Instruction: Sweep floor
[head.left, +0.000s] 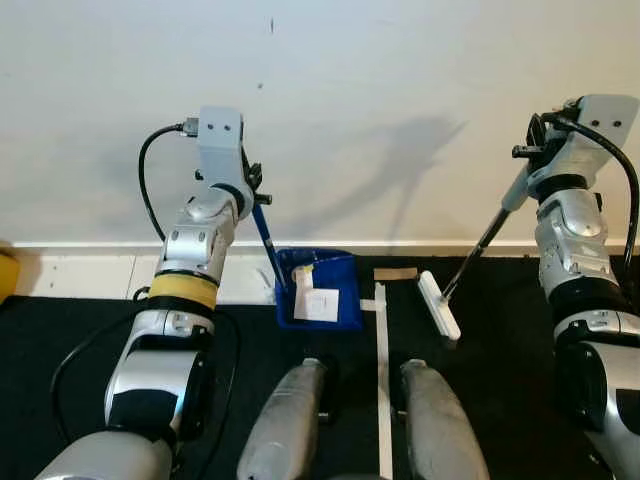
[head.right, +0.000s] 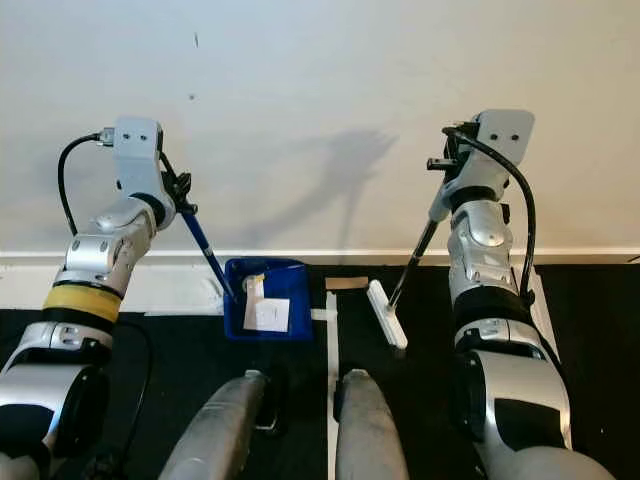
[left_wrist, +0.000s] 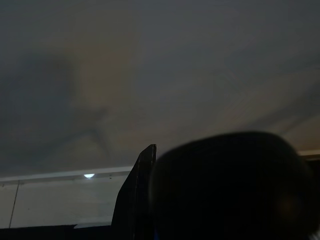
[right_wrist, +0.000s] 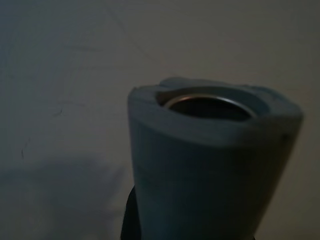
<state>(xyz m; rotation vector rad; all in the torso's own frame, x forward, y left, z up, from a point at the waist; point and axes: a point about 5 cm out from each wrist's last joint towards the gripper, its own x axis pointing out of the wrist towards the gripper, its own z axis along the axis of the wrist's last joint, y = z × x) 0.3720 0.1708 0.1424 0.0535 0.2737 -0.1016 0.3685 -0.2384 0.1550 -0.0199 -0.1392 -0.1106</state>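
Note:
My left gripper (head.left: 255, 192) is raised near the wall and shut on the dark blue handle of a blue dustpan (head.left: 335, 275). The pan rests on the floor ahead of my left knee, with white paper scraps (head.left: 318, 303) inside. My right gripper (head.left: 524, 176) is shut on the grey top of a broom handle (right_wrist: 210, 160). The black shaft slants down to the white broom head (head.left: 440, 308), which lies on the black mat right of the pan. A brown cardboard scrap (head.left: 395, 273) sits between the pan and the broom head.
A white wall with a baseboard (head.left: 100, 245) stands close ahead. A white tape line (head.left: 383, 390) runs along the black mat between my knees (head.left: 285, 420). A pale floor strip (head.left: 90, 275) and a yellow object (head.left: 5, 275) lie at the far left.

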